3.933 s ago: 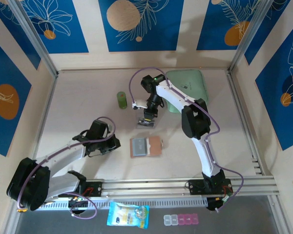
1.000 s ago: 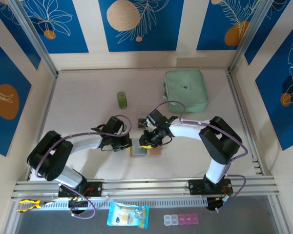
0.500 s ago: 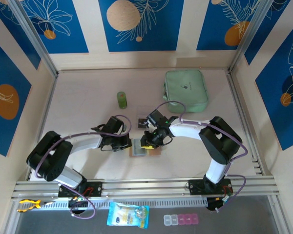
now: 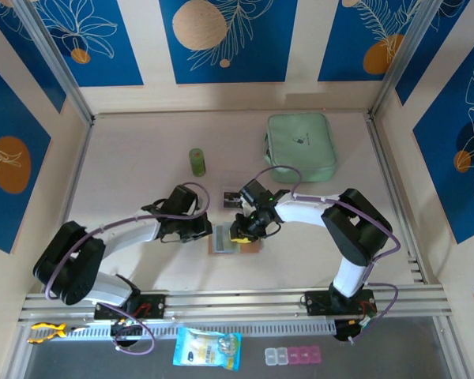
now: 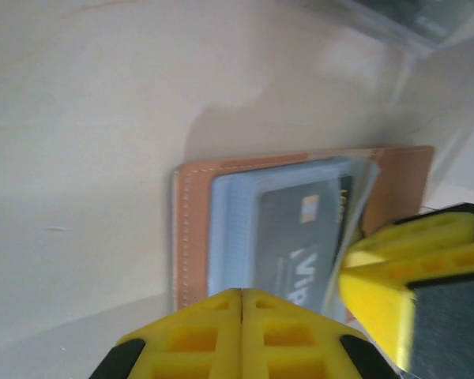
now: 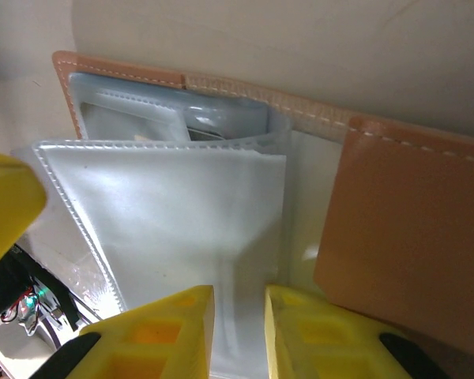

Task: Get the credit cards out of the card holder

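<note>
The pinkish-tan card holder (image 4: 238,244) lies open on the table between both grippers. In the left wrist view its tan edge (image 5: 191,229) frames a grey pocket holding a dark grey credit card (image 5: 296,237). My left gripper (image 4: 208,231) (image 5: 242,294) is shut and empty, its tip at the holder's left side. My right gripper (image 4: 238,234) (image 6: 238,296) stands narrowly open over the holder's clear sleeve (image 6: 182,205), a ridge of which runs into the gap. The tan flap (image 6: 411,229) lies to its right. Another credit card (image 4: 231,197) lies in a clear plastic box behind the holder.
A mint-green zip pouch (image 4: 300,147) sits at the back right, and a small green cylinder (image 4: 197,162) stands at the back centre-left. In front of the arm rail (image 4: 300,304) lie a snack packet (image 4: 208,348) and small pill boxes (image 4: 292,356).
The right arm came from the back centre, where a card now lies, down to the holder, and the left arm moved in to the holder's left. In the last second the right jaws narrowed slightly.
</note>
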